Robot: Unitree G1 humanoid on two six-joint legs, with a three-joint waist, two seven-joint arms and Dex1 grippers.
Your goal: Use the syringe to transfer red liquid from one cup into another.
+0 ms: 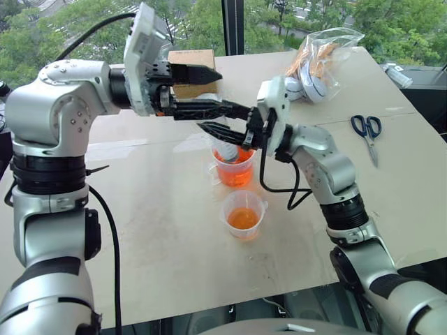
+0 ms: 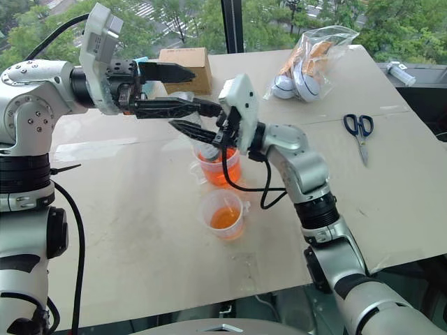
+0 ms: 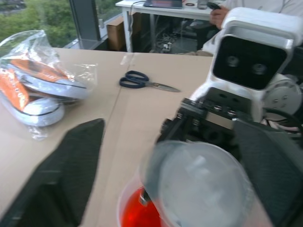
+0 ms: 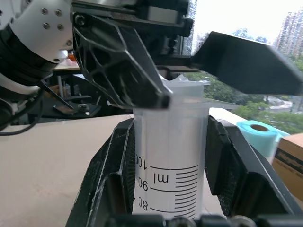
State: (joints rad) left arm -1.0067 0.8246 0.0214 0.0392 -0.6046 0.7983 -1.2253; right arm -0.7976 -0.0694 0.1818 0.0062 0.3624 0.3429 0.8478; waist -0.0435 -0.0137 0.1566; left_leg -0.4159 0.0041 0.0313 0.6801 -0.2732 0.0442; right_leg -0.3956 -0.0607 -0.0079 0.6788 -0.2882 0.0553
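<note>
A clear syringe [image 4: 170, 156] with ml marks stands upright, and my right gripper [image 1: 227, 138] is shut on its barrel. Its lower end dips into the farther clear cup [image 1: 234, 169], which holds red-orange liquid. A second cup [image 1: 243, 215] with a little orange liquid stands just nearer. My left gripper [image 1: 234, 92] reaches in level from the left and is open. Its two black fingers stand wide apart on either side of the syringe's top [image 3: 199, 184].
A cardboard box [image 1: 192, 59] sits at the table's far edge, and a plastic bag [image 1: 318, 63] of white and orange items lies at the far right. Blue-handled scissors [image 1: 367, 129] lie to the right. A teal roll [image 4: 258, 132] stands beside the box.
</note>
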